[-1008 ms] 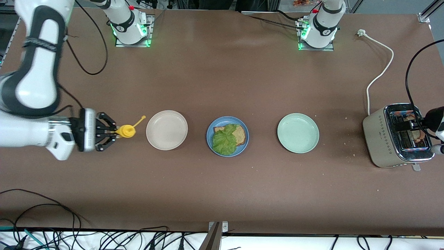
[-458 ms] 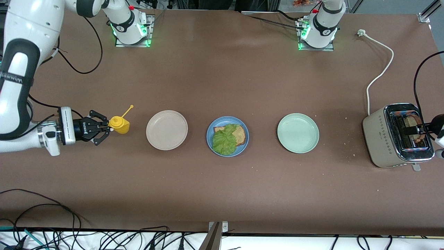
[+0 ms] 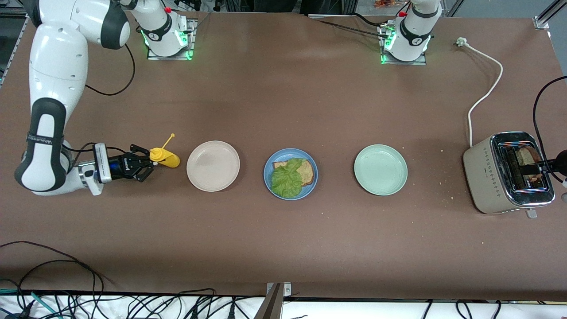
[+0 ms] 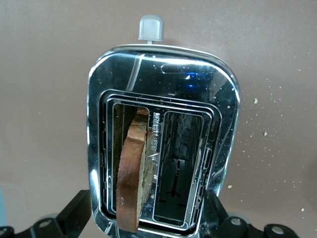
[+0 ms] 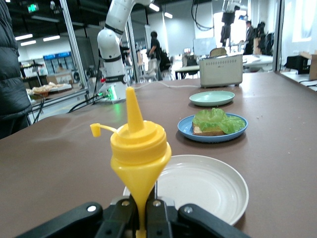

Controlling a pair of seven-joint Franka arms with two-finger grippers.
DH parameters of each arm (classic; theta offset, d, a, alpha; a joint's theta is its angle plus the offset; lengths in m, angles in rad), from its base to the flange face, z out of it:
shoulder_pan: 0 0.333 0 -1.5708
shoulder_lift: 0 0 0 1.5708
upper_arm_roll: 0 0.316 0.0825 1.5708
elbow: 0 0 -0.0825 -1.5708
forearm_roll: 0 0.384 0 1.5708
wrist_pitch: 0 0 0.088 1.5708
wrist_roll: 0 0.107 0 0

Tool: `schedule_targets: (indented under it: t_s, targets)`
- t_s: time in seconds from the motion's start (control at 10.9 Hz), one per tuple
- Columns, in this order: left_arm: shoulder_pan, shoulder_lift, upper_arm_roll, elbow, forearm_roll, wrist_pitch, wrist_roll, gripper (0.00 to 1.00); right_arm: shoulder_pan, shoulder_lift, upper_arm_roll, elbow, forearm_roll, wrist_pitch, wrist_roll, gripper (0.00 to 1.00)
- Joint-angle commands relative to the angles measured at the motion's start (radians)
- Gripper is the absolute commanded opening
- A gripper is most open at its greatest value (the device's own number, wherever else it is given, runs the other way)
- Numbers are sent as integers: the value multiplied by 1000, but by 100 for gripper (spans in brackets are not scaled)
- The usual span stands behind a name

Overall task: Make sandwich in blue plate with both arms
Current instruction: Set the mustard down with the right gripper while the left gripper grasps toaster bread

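The blue plate [image 3: 269, 175] sits mid-table with one bread slice [image 3: 306, 173] and a lettuce leaf [image 3: 285, 179] on it; the plate also shows in the right wrist view [image 5: 188, 130]. A second bread slice [image 4: 131, 168] stands in one slot of the toaster [image 4: 163, 64]. My left gripper [image 4: 148, 225] is open over the toaster, a finger on either side of it; in the front view [image 3: 531, 165] it reaches in from the frame's edge. My right gripper [image 3: 148, 163] is shut on the thin end of a yellow squeeze bottle [image 3: 165, 158], low beside the beige plate [image 3: 213, 165].
A pale green plate [image 3: 380, 169] lies between the blue plate and the toaster [image 3: 487, 173]. The toaster's white cord [image 3: 485, 95] runs toward the left arm's base. Crumbs lie around the toaster. Cables hang along the table edge nearest the front camera.
My right arm has come down with the yellow bottle and turned it, nozzle now toward the beige plate. My left gripper has drawn back toward the frame's edge over the toaster.
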Motion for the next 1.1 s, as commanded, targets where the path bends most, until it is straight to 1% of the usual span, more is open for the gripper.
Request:
schedule_targets:
  t_s: [0.0,0.09,0.18,0.27,0.46,0.64,0.73,0.82,0.92,1.01]
  targets:
    - [6,10,-7,-3,39,2,12,100,-56,24,56,19,20,-25,-27,5]
    - [16,18,-9,-10,40,3,13,100,-57,29,56,22,20,-22,-27,5]
    - [21,23,-9,-11,40,2,14,95,-57,30,56,27,20,-2,-43,5]
    - [21,23,-7,-11,40,2,29,88,-57,30,56,29,21,30,-83,5]
    - [27,23,-9,-10,39,2,87,59,-57,35,56,27,20,65,-99,5]
    - [38,21,-9,-10,37,-7,113,16,-57,50,59,27,21,72,-99,5]
    - [39,18,-9,-10,36,-12,113,1,-57,52,59,27,21,72,-99,5]
    - [40,15,-9,-7,34,-27,113,0,-57,52,59,27,20,72,-99,12]
    - [40,14,-9,-3,31,-32,113,0,-57,61,59,24,23,70,-97,52]
    - [41,11,-10,0,30,-33,113,0,-57,70,59,24,26,69,-97,100]
